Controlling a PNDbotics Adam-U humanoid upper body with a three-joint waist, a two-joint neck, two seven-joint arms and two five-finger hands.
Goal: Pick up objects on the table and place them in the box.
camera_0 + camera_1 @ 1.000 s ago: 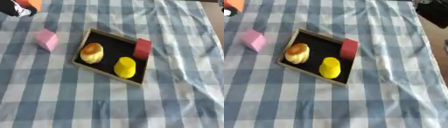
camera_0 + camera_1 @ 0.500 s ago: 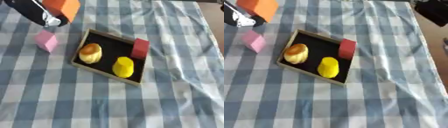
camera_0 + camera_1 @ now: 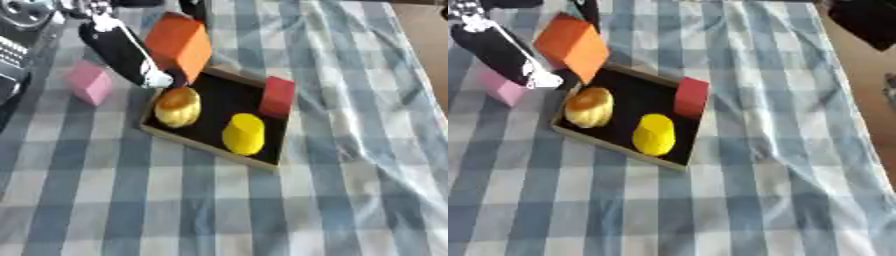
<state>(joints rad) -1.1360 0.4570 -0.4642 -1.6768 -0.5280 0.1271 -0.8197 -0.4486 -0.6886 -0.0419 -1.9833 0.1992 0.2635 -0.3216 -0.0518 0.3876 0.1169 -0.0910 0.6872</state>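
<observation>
A: The left hand (image 3: pixel 131 55) has its black fingers clamped on the orange block (image 3: pixel 179 42), held over the far corner of the shallow black-lined wooden box (image 3: pixel 166 134).

B: Tight spot. The round bun (image 3: pixel 178 106) sits right below; the block could catch the rim and tumble out.

A: The pink cube (image 3: pixel 89 82) waits outside; the right hand isn't visible.

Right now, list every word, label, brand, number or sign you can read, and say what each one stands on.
None can be read.
Orange block, held in the left hand: plain faces.
Pink block, red block, yellow piece, bun-like piece: no markings visible.
Box and checked cloth: no print.
</observation>
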